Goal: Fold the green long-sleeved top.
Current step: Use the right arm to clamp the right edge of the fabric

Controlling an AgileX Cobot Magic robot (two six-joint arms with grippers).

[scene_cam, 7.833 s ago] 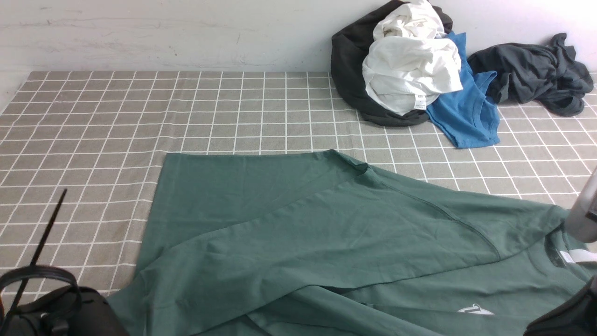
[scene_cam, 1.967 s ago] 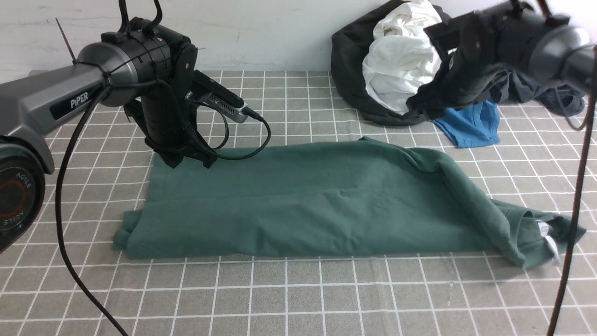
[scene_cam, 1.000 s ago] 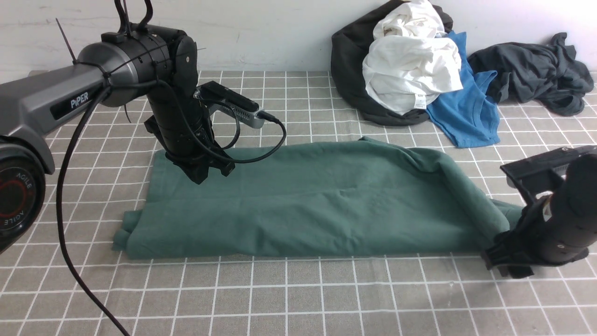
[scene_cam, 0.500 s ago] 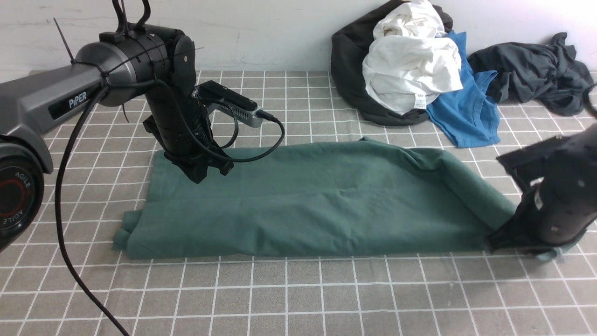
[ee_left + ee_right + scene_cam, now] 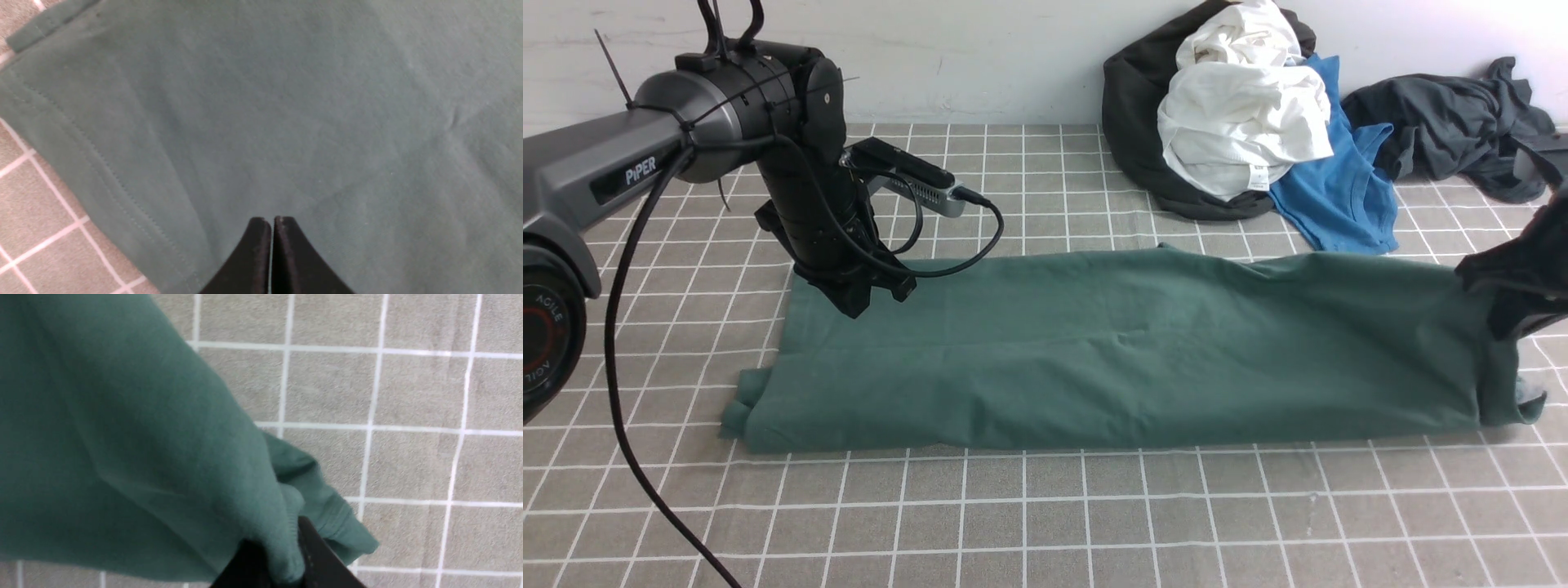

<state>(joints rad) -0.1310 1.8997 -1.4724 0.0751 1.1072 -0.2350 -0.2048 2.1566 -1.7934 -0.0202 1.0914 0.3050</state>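
The green long-sleeved top lies as a long folded band across the checked tablecloth. My left gripper points down on the band's far left corner. In the left wrist view its black fingertips meet, shut, with only green cloth beneath them. My right gripper is at the band's right end and holds that end raised and stretched. The right wrist view shows green cloth bunched between the two dark fingers, the gripper shut on it. A cuff-like fold hangs past the fingers.
At the back right, by the wall, is a heap of a black garment, white cloth and a bright blue shirt, with a dark grey garment beside it. The left arm's cable hangs over the front left.
My right gripper closed on the top's right end, then rose and drew it to the right, pulling the slumped end taut. The left arm shifted slightly left and stayed shut.
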